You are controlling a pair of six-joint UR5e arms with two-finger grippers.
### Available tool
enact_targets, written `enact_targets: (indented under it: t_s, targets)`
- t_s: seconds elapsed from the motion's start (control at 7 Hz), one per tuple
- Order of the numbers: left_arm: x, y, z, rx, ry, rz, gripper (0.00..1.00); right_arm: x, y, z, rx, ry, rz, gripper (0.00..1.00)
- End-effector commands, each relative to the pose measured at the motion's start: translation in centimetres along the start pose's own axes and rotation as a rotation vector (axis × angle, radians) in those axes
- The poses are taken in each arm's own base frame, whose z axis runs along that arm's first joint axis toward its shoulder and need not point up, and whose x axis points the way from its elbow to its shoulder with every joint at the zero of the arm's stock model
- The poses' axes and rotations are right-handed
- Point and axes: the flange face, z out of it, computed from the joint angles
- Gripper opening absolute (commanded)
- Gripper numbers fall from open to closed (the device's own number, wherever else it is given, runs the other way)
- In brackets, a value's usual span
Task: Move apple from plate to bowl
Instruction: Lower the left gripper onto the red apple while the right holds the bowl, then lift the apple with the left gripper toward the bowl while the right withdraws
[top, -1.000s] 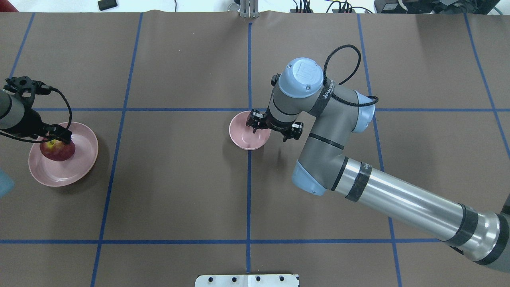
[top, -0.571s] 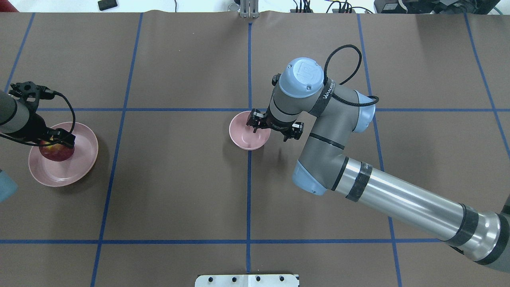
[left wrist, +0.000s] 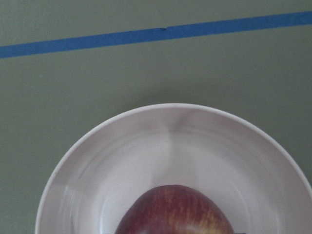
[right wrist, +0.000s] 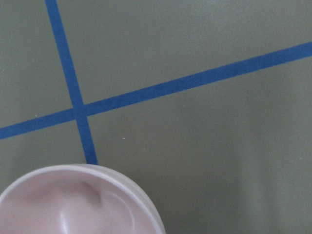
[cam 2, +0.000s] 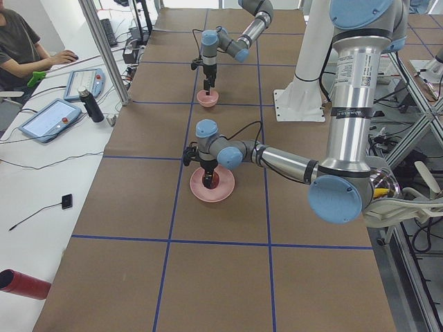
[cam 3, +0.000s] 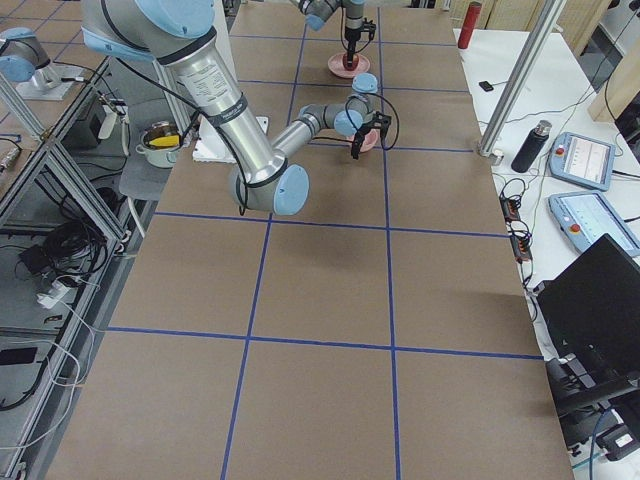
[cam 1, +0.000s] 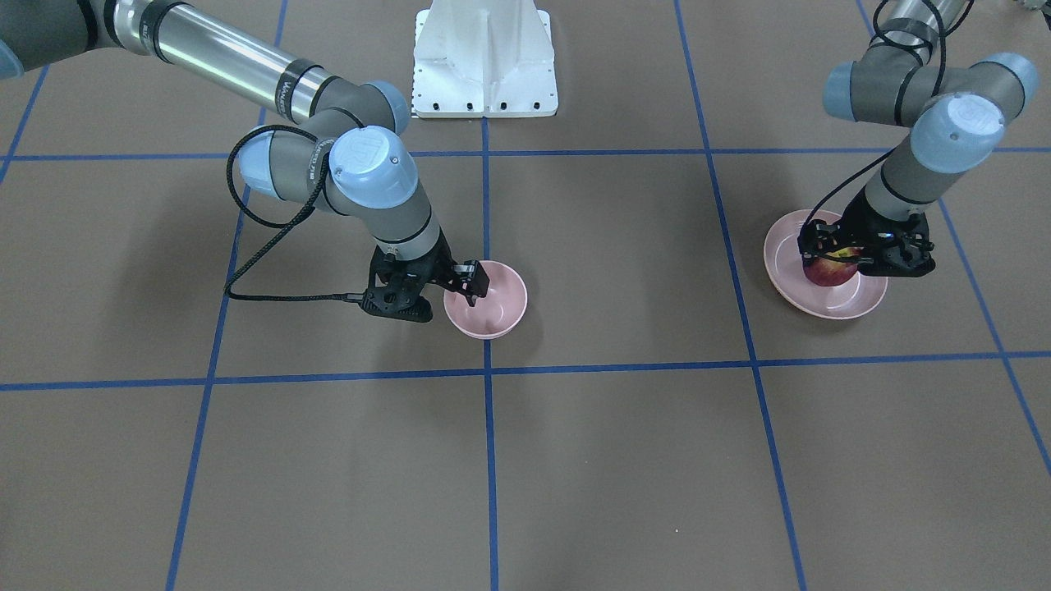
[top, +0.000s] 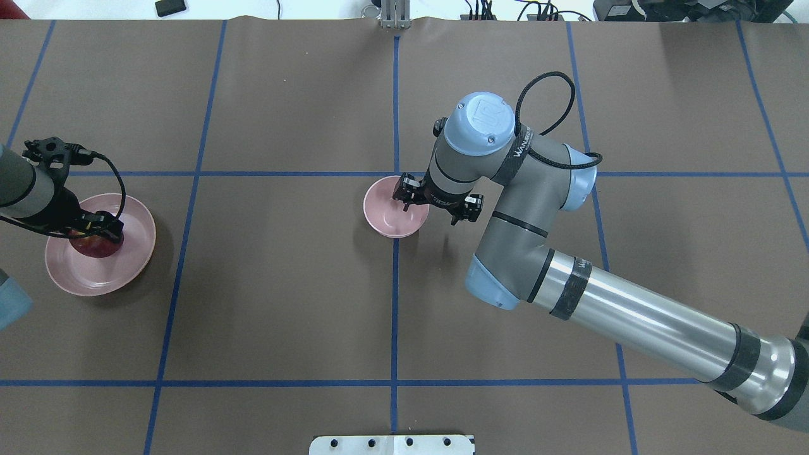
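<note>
The dark-red apple (cam 1: pixel 829 272) lies in the pale-pink plate (cam 1: pixel 854 308) at the table's left end; the left wrist view shows its top (left wrist: pixel 175 212) low in the plate (left wrist: pixel 170 141). My left gripper (cam 1: pixel 831 250) is down over the apple with its fingers either side and looks open. From overhead it (top: pixel 100 232) hides most of the apple (top: pixel 95 248) in the plate (top: pixel 136 249). The small pink bowl (top: pixel 385 215) stands empty at the table's centre. My right gripper (top: pixel 406 194) is open at the bowl's rim (cam 1: pixel 497 316), not holding it.
Blue tape lines grid the brown table. The white robot base (cam 1: pixel 484 57) stands at the robot's edge. In the exterior left view a side table holds tablets (cam 2: pixel 52 117) and a bottle (cam 2: pixel 90 105), with an operator (cam 2: pixel 21 48) seated there.
My left gripper has come down lower over the apple and now covers most of it from above. The right arm and the bowl have not moved.
</note>
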Motion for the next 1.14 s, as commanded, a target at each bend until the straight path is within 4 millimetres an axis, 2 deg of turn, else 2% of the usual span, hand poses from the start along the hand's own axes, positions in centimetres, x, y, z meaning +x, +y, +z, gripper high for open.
enact_targets:
  t_s: [0.0, 0.14, 0.29, 0.57, 0.71, 0.86, 1.0]
  targets:
    - [1.0, 0.3, -0.7, -0.026, 0.045, 0.007, 0.00, 0.1, 0.0, 0.1, 0.000, 0.001, -0.004, 1.00]
    - [2.5, 0.8, -3.2, -0.052, 0.128, 0.012, 0.00, 0.2, -1.6, -2.2, 0.010, -0.027, 0.006, 1.00]
    - [4.2, 0.9, -5.4, -0.044, 0.149, -0.023, 0.00, 2.0, -3.4, -5.2, -0.032, -0.060, 0.028, 1.00]
    - [11.4, -2.8, -9.2, 0.002, 0.214, -0.136, 0.00, 10.2, -7.6, -12.2, -0.083, -0.126, 0.021, 1.00]
    - [17.5, -3.7, -10.5, -0.019, 0.234, -0.177, 0.00, 16.0, -9.7, -14.8, -0.100, -0.144, -0.015, 1.00]
    - [25.4, -3.4, -11.2, -0.034, 0.229, -0.192, 0.00, 21.4, -11.8, -16.6, -0.099, -0.151, -0.056, 1.00]
    - [33.1, -3.9, -11.6, -0.001, 0.191, -0.228, 0.00, 27.0, -12.8, -16.9, -0.083, -0.130, -0.111, 1.00]
